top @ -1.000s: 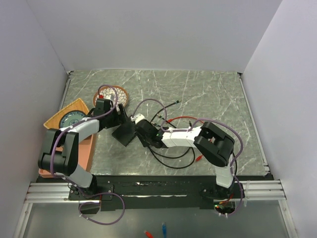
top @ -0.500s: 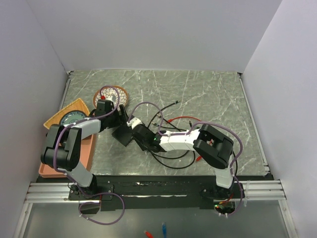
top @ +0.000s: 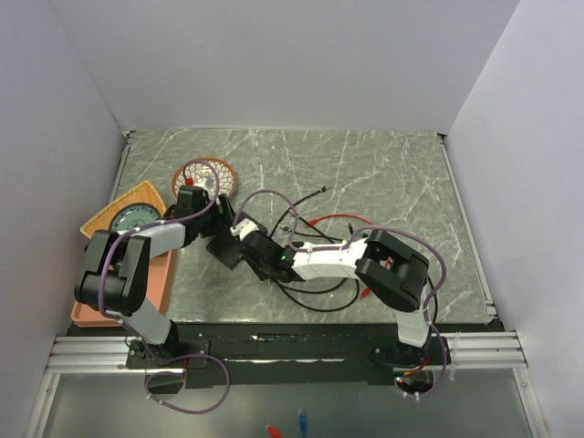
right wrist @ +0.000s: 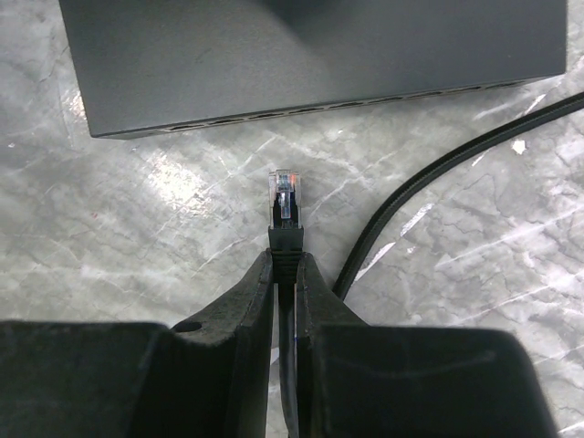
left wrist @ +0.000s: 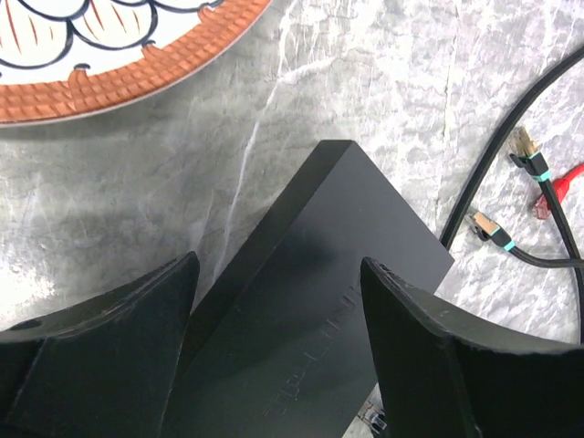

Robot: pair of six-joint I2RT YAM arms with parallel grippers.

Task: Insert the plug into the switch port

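The switch (top: 225, 247) is a flat matte-black box lying on the marble table left of centre. My left gripper (top: 217, 217) reaches over its far end. In the left wrist view the switch (left wrist: 338, 210) runs diagonally between that gripper's (left wrist: 278, 265) wide-open fingers; I cannot tell whether they touch it. My right gripper (right wrist: 285, 260) is shut on the black boot of the plug (right wrist: 285, 196), whose clear tip points at the switch (right wrist: 310, 46). A short gap of table separates the tip from the row of ports (right wrist: 319, 102) along the switch's near edge.
A round patterned dish (top: 205, 175) sits just behind the switch, its rim (left wrist: 137, 64) close to my left fingers. An orange tray (top: 137, 255) holds a plate at the left edge. Black cables (top: 310, 287) and a red cable (top: 333, 217) with loose plugs (left wrist: 525, 151) lie right of the switch.
My right gripper has carried the plug leftward, closer to the switch's port edge. The left gripper has shifted slightly and its jaws have narrowed a little around the switch.
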